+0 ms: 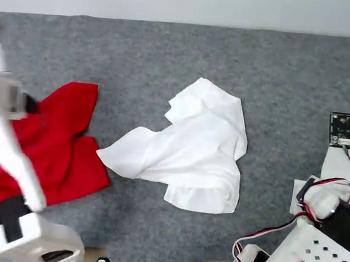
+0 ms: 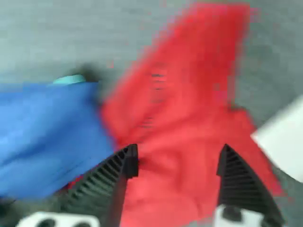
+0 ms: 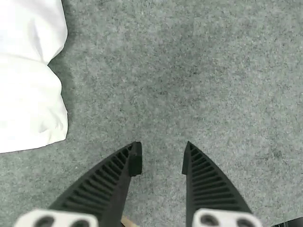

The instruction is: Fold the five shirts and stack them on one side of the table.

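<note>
- High view: white shirt (image 1: pixel 191 150) lies crumpled at ctr of the table (image 1: pixel 289 67). One sleeve stretches toward the red shirt (image 1: pixel 63 158).
- The sleeve tip sits just beside the red shirt's edge; can't tell if they touch.
- Red shirt is spread at the left side, partly under the left arm (image 1: pixel 10 148). One corner points toward the far edge.
- Open room, far side: a wide grey strip runs along the far edge, below the wall (image 1: pixel 185 4).
- Open room, right side: bare grey btwn the white shirt and the board (image 1: pixel 348 130) at the right edge.
- Open room, near side: a smaller bare patch btwn the two arm bases.
- Right arm (image 1: pixel 311 251) sits at the near right corner, well apart from the white shirt's lower hem.
- Left wrist view: left gripper (image 2: pixel 179 153) has its jaws wide apart w/ nothing held, over the red shirt.
- Blue shirt (image 2: pixel 42 132) meets the red one along one edge; can't tell which lies on top. A white shirt corner shows at the red shirt's opposite side.
- Right wrist view: right gripper (image 3: pixel 162 147) has its jaws parted a little w/ nothing btwn them, above bare grey table.
- The white shirt's rounded edge lies off to one side there, apart from the fingertips.
</note>
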